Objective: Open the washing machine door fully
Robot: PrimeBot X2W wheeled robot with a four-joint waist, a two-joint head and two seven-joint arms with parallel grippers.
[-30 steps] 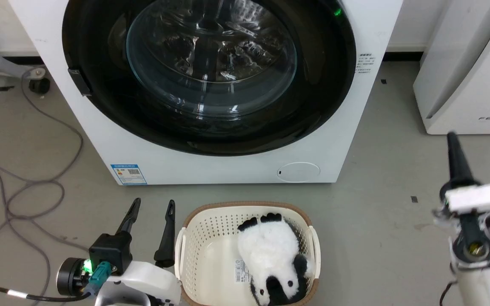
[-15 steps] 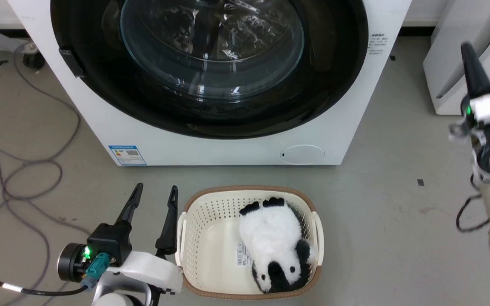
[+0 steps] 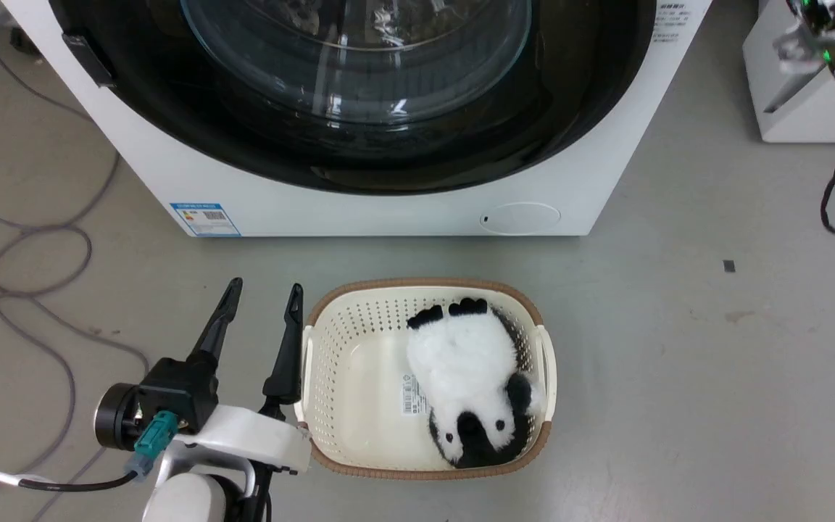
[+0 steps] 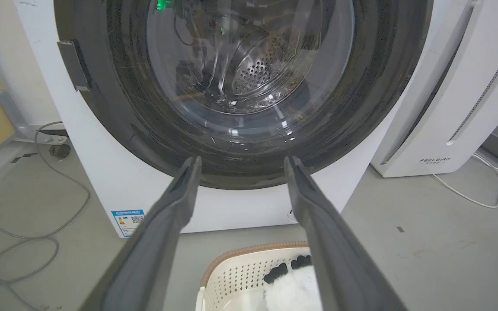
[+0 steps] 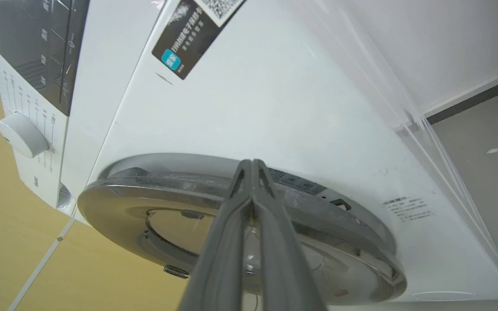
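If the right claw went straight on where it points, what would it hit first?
Probably the washing machine door, near its rim; the shut right gripper aims there, though depth is unclear.

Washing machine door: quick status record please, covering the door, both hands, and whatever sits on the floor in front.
washing machine door: looks closed against the washing machine
left hand: open, empty, low beside the basket
right hand: shut, empty, tips pointing at the door's rim; contact unclear
floor: basket holds a panda plush
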